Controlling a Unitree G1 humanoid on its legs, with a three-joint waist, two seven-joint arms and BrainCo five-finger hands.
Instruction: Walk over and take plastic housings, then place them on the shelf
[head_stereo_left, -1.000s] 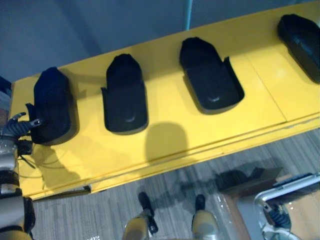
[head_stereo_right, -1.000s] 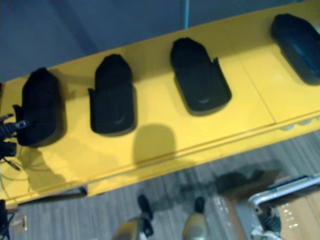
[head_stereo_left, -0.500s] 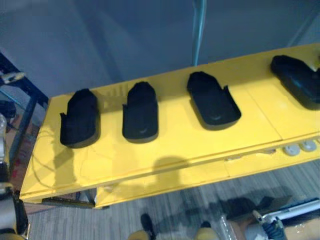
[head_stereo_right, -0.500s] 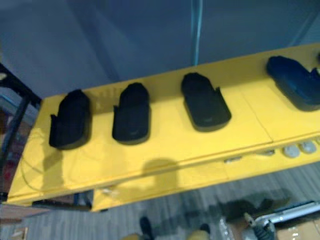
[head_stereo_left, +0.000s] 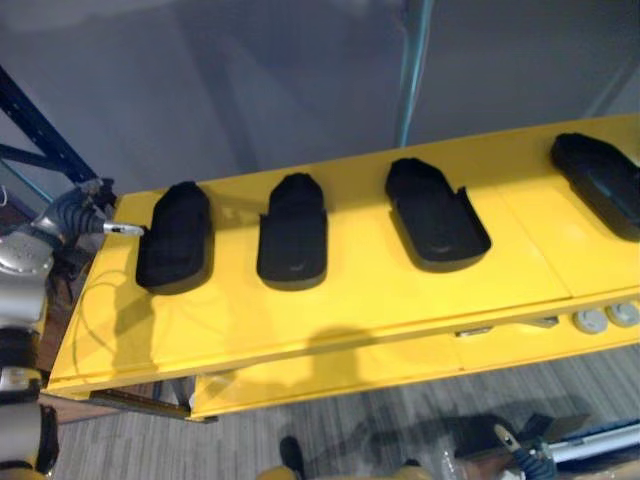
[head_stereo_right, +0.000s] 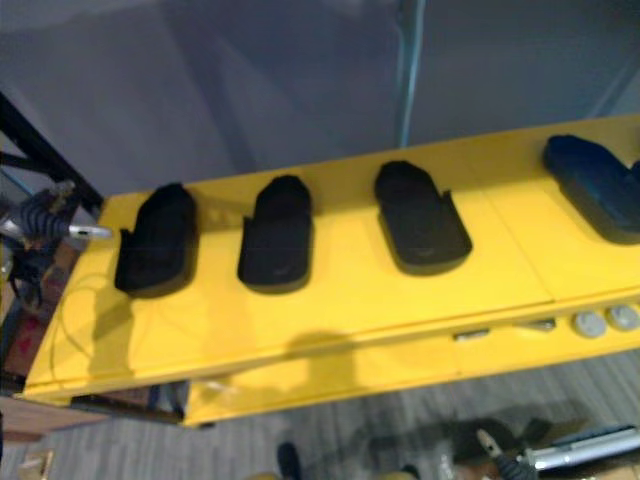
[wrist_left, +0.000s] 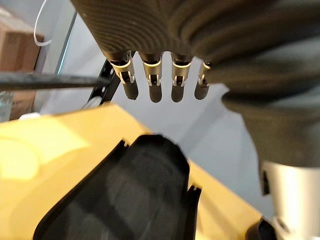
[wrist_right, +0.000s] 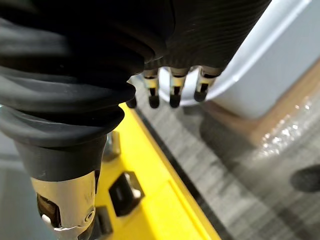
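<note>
While raised at the shelf's far left end, left hand (head_stereo_left: 72, 213): just beside the leftmost housing (head_stereo_left: 176, 236), apart from it; fingers (wrist_left: 155, 86) straight and side by side, open and holding nothing, hanging above that housing's rounded end in the left wrist view.
right hand (wrist_right: 172, 92): low by the front edge of the shelf, over the floor; fingers loose and fairly straight, holding nothing.
yellow shelf (head_stereo_left: 380, 300): long and flat, running left to right across both eye views.
housings: four black plastic shells in a row on the yellow shelf, well apart from one another, none in either hand.
leftmost housing: near the shelf's left end, raised rim and dark hollow facing up in the left wrist view.
second housing (head_stereo_left: 293, 230): to the right of the leftmost, lengthwise across the shelf.
third housing (head_stereo_left: 436, 213): near the middle, open side up, turned slightly askew.
fourth housing (head_stereo_left: 602, 183): at the right end, partly cut off by the view's edge.
round silver discs (head_stereo_left: 590, 320): a pair on the shelf's lower front ledge, below the fourth housing.
blue rack post (head_stereo_left: 40, 140): slanting behind the left hand.
teal pole (head_stereo_left: 412, 70): upright behind the shelf, above the third housing.
grey wall (head_stereo_left: 250, 90): behind the shelf.
floor (head_stereo_left: 330, 440): grey, striped, below the front edge.
white tub (wrist_right: 270, 55): on the floor past the right hand's fingers.
</note>
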